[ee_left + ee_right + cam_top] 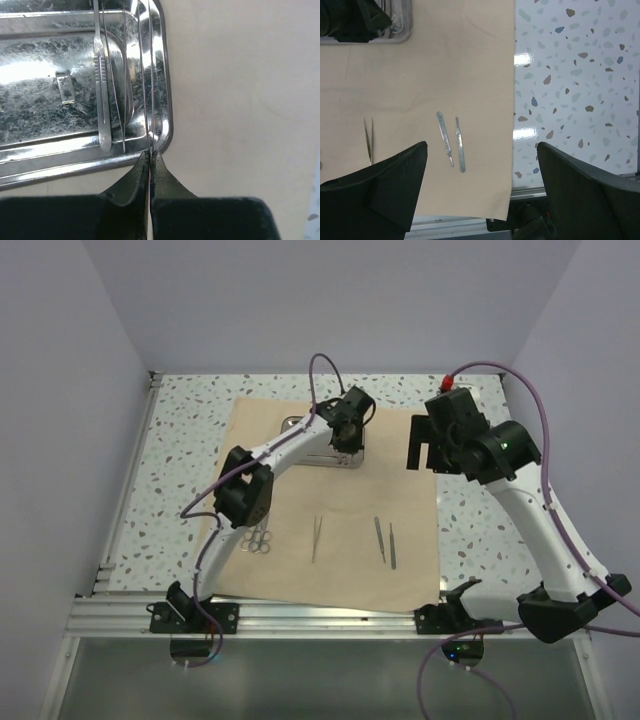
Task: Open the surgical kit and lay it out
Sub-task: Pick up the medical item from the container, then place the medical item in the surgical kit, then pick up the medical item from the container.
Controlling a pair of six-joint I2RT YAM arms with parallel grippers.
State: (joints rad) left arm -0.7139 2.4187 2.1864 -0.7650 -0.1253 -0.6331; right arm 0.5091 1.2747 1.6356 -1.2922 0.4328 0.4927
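**Student:** Reading from the left, what lies on the speckled table [185,450]?

**Tutor:** The tan cloth wrap [390,475], spread out flat. Near its front-left corner, partly under the left arm, are ring-handled instruments [258,540] (scissors or forceps; too small to tell). Next come the tweezers [316,538], lying lengthwise.

**Student:** And the steel tray [167,100]?

**Tutor:** It sits at the rear centre of the cloth. A scalpel handle [102,85] rests inside it, and thin silver rods [142,60] run along its right rim. The left gripper [150,155] is at the tray's near right corner, its fingers pressed together where those rods end. Whether a rod is pinched between them cannot be made out.

**Student:** Further right?

**Tutor:** Two flat handles [445,137] lie side by side, not touching, on the cloth near its right edge. The right gripper [481,150] hangs above that edge, fingers spread wide, grasping nothing.
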